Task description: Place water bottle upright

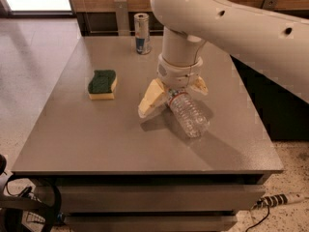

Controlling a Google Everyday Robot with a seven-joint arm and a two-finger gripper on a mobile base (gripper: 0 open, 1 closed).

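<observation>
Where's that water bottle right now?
In the camera view, the water bottle lies on its side on the table, right of centre, cap end under the open claw, sponge further left.

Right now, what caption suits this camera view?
Gripper, fingers open, straddles the neck of the water bottle lying on the table.
</observation>
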